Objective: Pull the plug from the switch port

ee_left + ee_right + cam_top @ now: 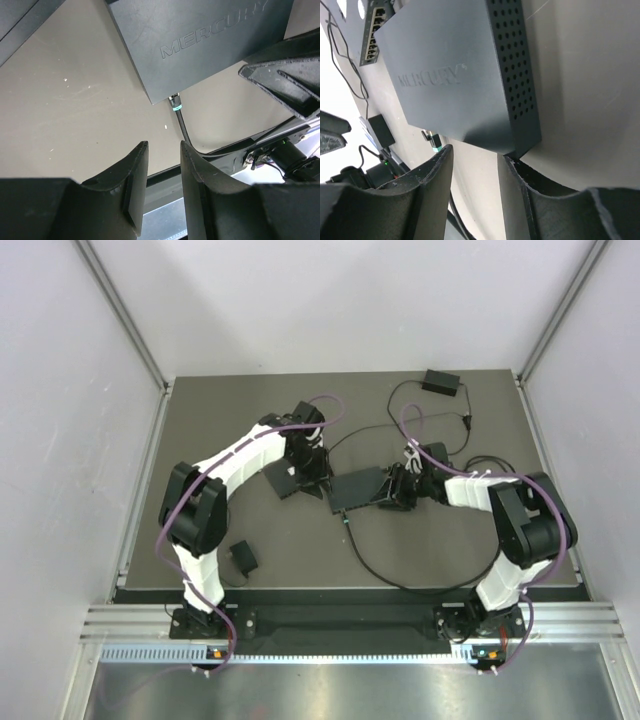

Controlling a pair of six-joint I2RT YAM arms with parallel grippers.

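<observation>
Jaws on the left gripper (162,172) stand spread w/ nothing btwn them, only bare table (75,110) showing in the gap. Jaws on the right gripper (474,172) are also apart and empty, tho the near corner of the switch (450,85) sits right at one fingertip (517,172) and we can't tell if it touches. We see the plug (175,103), the one w/ a green ring, seated at the switch's edge. Its cable (184,130) runs down toward the left gripper, passing just beside one finger. So the plug is not yet pulled. The left gripper is near it but apart, lined up more w/ the cable than w/ the plug body. Main risks, as we judge them: (1) closing from this spot would pinch cable, not plug, and a pull would strain the lead or slip; (2) the switch looks light and lies loose on the table, so w/o the right gripper bracing it the whole box would likely slide along w/ the plug; (3) that right fingertip at the corner could nudge the box and swing the plug off the left gripper's line; (4) in the top cam both grippers crowd the switch, so a wide pull could knock the arms together.
</observation>
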